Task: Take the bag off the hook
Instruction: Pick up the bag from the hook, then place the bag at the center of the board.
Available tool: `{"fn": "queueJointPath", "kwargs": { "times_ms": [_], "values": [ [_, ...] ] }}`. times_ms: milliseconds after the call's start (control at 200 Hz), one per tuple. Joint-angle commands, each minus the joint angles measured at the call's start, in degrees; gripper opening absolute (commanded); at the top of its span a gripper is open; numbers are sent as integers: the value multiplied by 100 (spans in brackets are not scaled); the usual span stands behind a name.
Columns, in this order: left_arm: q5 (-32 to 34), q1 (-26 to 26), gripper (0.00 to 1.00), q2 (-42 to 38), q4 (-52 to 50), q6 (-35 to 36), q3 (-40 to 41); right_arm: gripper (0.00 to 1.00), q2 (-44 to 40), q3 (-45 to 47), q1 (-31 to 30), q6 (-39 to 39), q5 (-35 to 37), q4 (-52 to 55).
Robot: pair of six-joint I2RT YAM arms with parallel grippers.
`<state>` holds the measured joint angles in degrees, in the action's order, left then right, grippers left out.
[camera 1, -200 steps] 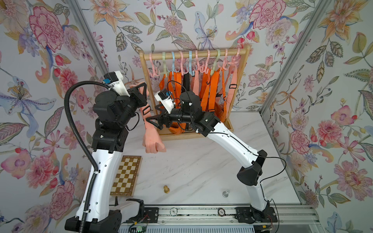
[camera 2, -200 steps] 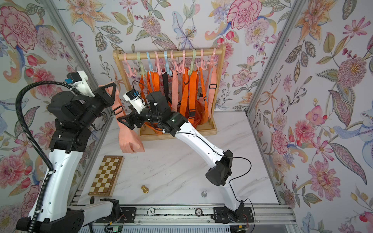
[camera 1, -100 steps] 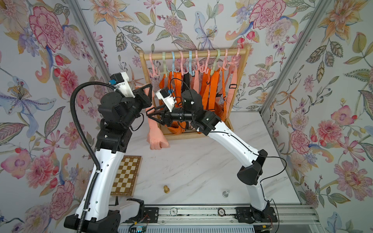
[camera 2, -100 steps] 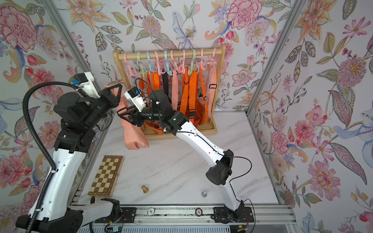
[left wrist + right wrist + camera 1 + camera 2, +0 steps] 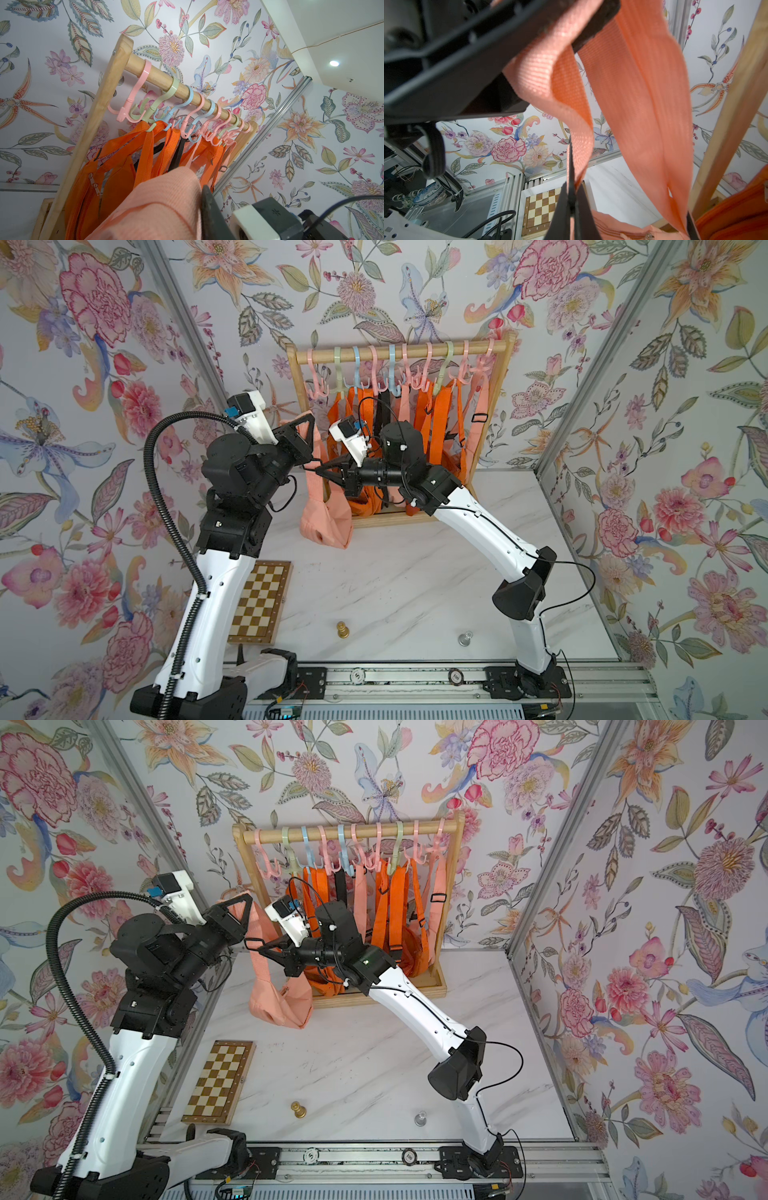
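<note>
Peach strap (image 5: 566, 89) inside the right hand (image 5: 570, 166), right wrist view only.

A robot lab booth: floral wallpaper panels (image 5: 415, 281) in aluminium framing (image 5: 597, 364), marble tabletop (image 5: 395, 572), base rail (image 5: 415, 676)

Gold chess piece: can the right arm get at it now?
Probably not yet: the right end effector is shut on the peach bag strap, though the gold chess piece stands clear.
</note>
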<state>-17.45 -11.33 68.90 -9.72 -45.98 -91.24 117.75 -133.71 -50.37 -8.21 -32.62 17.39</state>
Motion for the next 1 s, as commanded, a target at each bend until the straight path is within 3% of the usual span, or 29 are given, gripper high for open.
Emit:
{"fn": "queueJointPath", "kwargs": {
  "times_ms": [0,80,235,340,666,801,996],
  "values": [
    [-239,-60,23,68,385,-88,-99,18,-359,247,22,226,-95,-87],
    [-479,-56,23,215,304,-72,-356,51,-480,484,10,320,-113,-86],
    [-1205,-61,23,569,-158,180,-1174,76,-801,1079,117,377,-58,-129],
    [-1688,-47,23,751,-505,376,-1641,80,-1220,1699,368,333,-78,-318],
    [-2123,-48,24,941,-984,513,-2213,84,-2829,3926,1262,295,27,-1377],
    [-2511,-57,24,1213,-1295,515,-2536,84,-2859,3979,1672,351,50,-1348],
    [-2859,-60,27,1353,-1339,542,-2704,86,-2103,3184,1647,705,-220,-805]
  ]
}}
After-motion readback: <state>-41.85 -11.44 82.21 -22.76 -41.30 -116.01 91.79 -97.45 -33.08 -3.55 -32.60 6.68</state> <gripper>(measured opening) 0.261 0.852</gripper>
